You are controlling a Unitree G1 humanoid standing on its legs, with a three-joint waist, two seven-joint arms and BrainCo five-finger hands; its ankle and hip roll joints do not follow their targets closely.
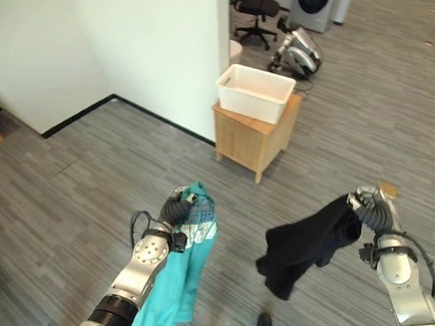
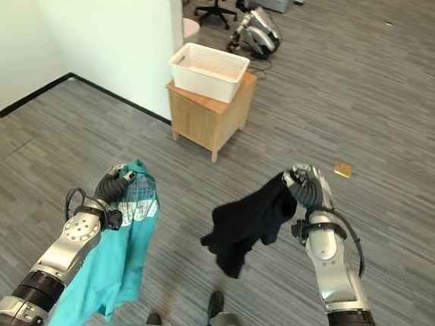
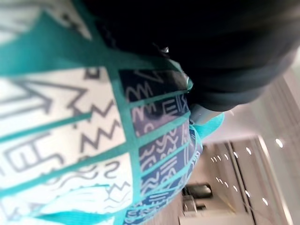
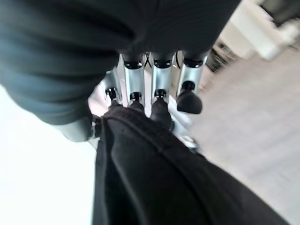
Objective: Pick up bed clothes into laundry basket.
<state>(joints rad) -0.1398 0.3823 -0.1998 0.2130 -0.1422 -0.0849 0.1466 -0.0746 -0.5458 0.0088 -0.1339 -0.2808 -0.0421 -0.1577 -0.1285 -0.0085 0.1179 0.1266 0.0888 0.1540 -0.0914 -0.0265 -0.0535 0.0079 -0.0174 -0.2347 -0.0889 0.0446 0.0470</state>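
A: Teal cloth, soft, with a white and blue zigzag panel: where is the teal garment (image 1: 181, 274)?

B: It hangs limp from my left hand (image 1: 177, 210), fingers clenched on its top edge, well above the grey plank floor (image 1: 78, 189).

A: And the black garment (image 1: 302, 243)?

B: Matte, creased, bunched. My right hand (image 2: 304, 187) has its fingers (image 4: 159, 110) curled round its top; the rest dangles.

A: Surroundings?

B: The white slotted laundry basket (image 1: 255, 92) sits on a small wooden cabinet (image 1: 254, 139) beside the white wall (image 1: 137, 41), well apart from both hands. An office chair (image 1: 255, 10) stands beyond it.
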